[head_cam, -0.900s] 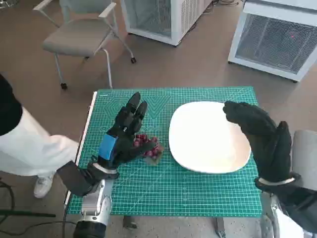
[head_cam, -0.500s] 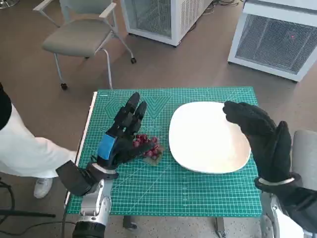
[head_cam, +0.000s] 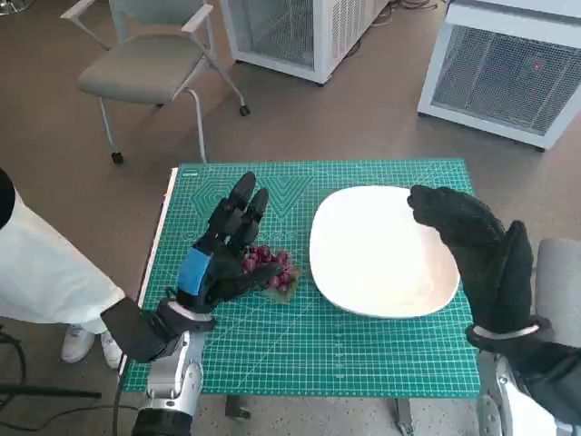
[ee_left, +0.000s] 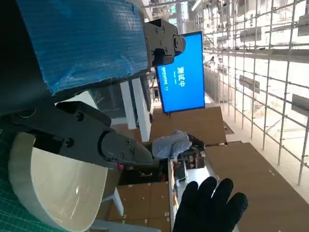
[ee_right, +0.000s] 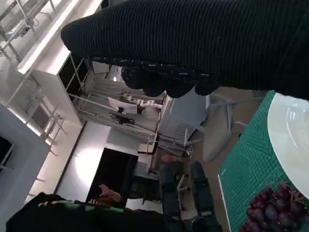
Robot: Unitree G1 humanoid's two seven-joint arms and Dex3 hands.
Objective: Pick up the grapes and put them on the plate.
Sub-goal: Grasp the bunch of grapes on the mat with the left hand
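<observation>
Since the earlier frames little had shifted on the desk (head_cam: 381, 363): the left robot hand (head_cam: 222, 250) had stayed over the grapes (head_cam: 270, 270), its thumb curling slightly closer round them, while the person at the desk's left edge (head_cam: 41, 272) had drawn back a little.

In the head view, one bunch of grapes lay on the green mat just beside the left robot hand's palm, between that hand and the one white plate (head_cam: 381, 250). The fingers were spread and stretched past the bunch; nothing was lifted, so the hand held nothing. The right robot hand (head_cam: 477, 250) hovered over the plate's far edge, fingers loosely apart and empty. The step in hand looked like the grasp itself; next the fingers would need to close round the bunch, lift it, and carry it across to the plate.

In the left wrist view, the black fingers (ee_left: 101, 142) stood apart before the plate (ee_left: 53, 188), with the gloved right robot hand (ee_left: 210, 205) beyond.

In the right wrist view, the grapes (ee_right: 275, 208) sat near the plate's rim (ee_right: 289, 135).
</observation>
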